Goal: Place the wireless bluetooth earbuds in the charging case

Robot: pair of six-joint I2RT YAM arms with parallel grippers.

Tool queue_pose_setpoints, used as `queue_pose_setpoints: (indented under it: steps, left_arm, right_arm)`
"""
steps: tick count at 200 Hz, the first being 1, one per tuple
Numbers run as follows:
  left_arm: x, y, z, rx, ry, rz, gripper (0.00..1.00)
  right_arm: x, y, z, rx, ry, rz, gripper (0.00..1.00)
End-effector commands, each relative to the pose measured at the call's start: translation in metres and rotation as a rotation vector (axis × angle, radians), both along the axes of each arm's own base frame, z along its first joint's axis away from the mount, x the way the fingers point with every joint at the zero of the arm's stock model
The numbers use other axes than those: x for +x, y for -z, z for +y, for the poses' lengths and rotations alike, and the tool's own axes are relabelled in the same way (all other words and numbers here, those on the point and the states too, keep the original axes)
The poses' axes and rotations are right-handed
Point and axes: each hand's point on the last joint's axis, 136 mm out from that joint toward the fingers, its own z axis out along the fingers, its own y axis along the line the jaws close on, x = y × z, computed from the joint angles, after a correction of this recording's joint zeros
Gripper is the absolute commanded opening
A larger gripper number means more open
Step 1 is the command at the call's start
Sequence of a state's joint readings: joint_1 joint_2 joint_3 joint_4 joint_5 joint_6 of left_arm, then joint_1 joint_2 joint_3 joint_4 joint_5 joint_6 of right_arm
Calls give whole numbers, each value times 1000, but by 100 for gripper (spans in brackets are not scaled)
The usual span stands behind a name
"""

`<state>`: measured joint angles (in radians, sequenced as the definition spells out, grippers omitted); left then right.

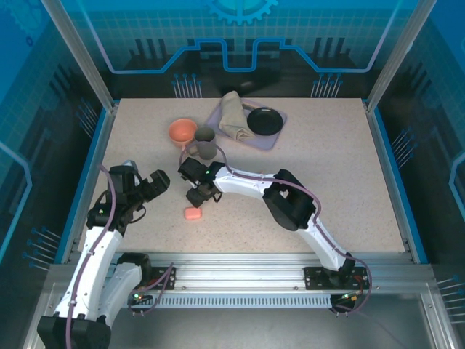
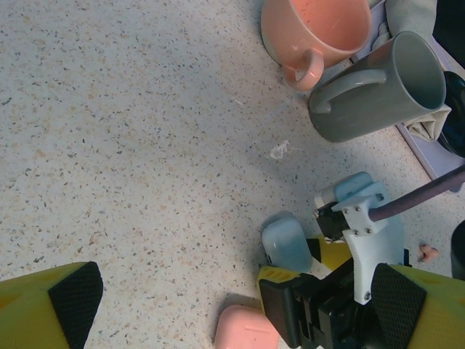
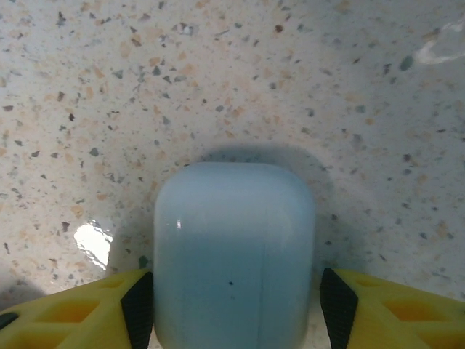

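While blue case point(image 2: 287, 243) and pink case point(image 2: 245, 331) at its 6 o'clock look shut, a pink earbud point(image 2: 429, 252) lies loose, uninserted. Right claw point(image 3: 234, 305) is closing around the blue case; left claw point(image 2: 234, 302) gapes empty.

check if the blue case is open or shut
Shut: the blue case is one smooth closed shell between the right fingers.

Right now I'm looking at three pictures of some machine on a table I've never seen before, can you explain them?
Two robot arms are bolted at a table's near edge. One picture looks down from above; the others come from a camera on each wrist. On the table: a peach mug, a grey mug, a tray holding a cloth and black plate, a pink case. The right hand straddles a light blue case; whether it grips is unclear. The left hand is open, empty.
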<state>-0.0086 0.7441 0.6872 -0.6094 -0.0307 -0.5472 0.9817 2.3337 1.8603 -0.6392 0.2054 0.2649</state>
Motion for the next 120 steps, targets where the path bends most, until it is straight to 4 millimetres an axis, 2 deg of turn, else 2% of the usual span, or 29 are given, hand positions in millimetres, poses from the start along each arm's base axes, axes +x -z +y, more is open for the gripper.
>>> queue_pose_setpoints:
  steps: [1, 67, 96, 110, 113, 120]
  left_arm:
    - [1, -10, 1, 24, 9, -9, 99]
    - [3, -10, 0, 20, 11, -6, 99]
    - [3, -9, -1, 13, 14, -2, 99]
    - [4, -9, -2, 10, 18, -2, 99]
    - [3, -9, -2, 8, 19, -1, 99]
    - [4, -9, -3, 4, 23, -2, 99]
  right_arm:
    - [-2, 14, -2, -49, -13, 10, 63]
    - [0, 17, -7, -46, 3, 19, 46]
    - [4, 12, -11, -23, 13, 3, 42]
    - [5, 18, -15, -24, 13, 1, 41]
    - [8, 6, -14, -4, 15, -15, 41]
    - [9, 3, -15, 3, 13, -24, 41]
